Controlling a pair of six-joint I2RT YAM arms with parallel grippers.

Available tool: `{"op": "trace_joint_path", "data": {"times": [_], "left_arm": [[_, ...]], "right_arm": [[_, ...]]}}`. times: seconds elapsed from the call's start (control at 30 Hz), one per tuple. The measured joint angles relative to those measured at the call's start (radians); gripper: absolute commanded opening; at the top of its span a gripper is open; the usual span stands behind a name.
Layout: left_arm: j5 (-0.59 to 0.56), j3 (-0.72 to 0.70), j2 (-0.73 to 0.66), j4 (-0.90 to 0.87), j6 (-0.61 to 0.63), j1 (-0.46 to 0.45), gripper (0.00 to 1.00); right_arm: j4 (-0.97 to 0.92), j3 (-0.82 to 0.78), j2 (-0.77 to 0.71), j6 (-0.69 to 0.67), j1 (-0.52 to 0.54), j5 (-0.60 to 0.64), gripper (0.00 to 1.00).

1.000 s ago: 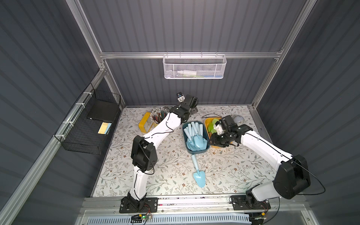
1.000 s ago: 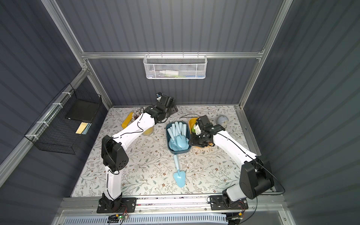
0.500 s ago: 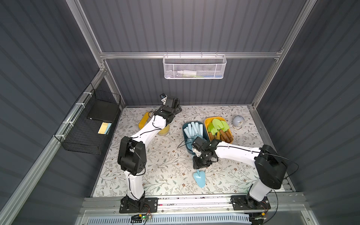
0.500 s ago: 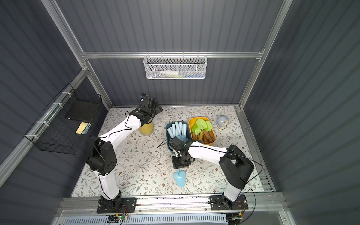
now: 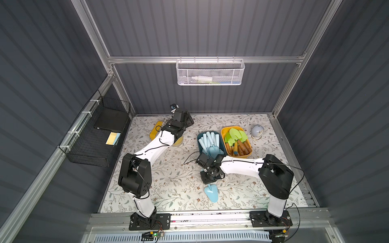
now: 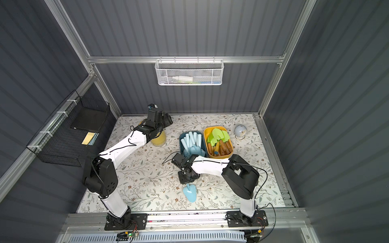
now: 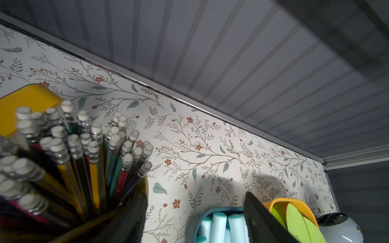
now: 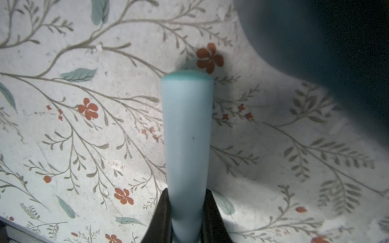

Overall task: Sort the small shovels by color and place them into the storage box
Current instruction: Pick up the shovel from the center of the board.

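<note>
Step in hand: pick-up of the one blue shovel (image 5: 211,192) seen outside the boxes. It lies flat on the table (image 5: 168,178), near the front with its handle end close to the blue box. In both top views its blade shows just in front of the right gripper (image 5: 211,175) and the handle is hidden under it. The right wrist view shows the handle running straight out from the jaws, with a finger pressed on each side of its narrow end, so the right gripper is clamped on the blue shovel. The handle looks level with the table, so I judge it gripped but not lifted. The blue box (image 5: 198,143) already holds a bundle of blue ones and sits just behind the right wrist; the yellow box (image 5: 231,127) beside it holds the green shovels (image 5: 234,135). Sorting looks almost done. The left gripper (image 7: 194,194) is parked at the back over the pencils (image 7: 84,147), fingers apart with nothing between them, not involved. The next move calls for a straight lift to clear the table, then a short carry back to the blue box, not the yellow. It has to go high enough for the blade to clear the near rim, then let go over the pile. Risks: the grip sits on a tapered end, so the shovel may swing or slip, and the box is crowded, so it may end up propped on the rim.
</note>
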Motion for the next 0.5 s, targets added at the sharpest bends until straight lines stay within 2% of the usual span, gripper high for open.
{"op": "trace_joint_path", "data": {"times": [0.13,0.27,0.5], "left_arm": [[0.013,-0.039,-0.021,0.033,0.006,0.005,0.75],[0.018,-0.068,-0.048,0.045,0.006,0.011,0.75],[0.018,-0.108,-0.078,0.081,0.006,0.018,0.75]], "right_arm": [[-0.037,0.038,0.000,-0.023,0.028,-0.009,0.00],[-0.078,0.151,0.000,-0.053,0.031,0.011,0.00],[-0.146,0.428,0.000,-0.092,-0.060,0.079,0.00]]}}
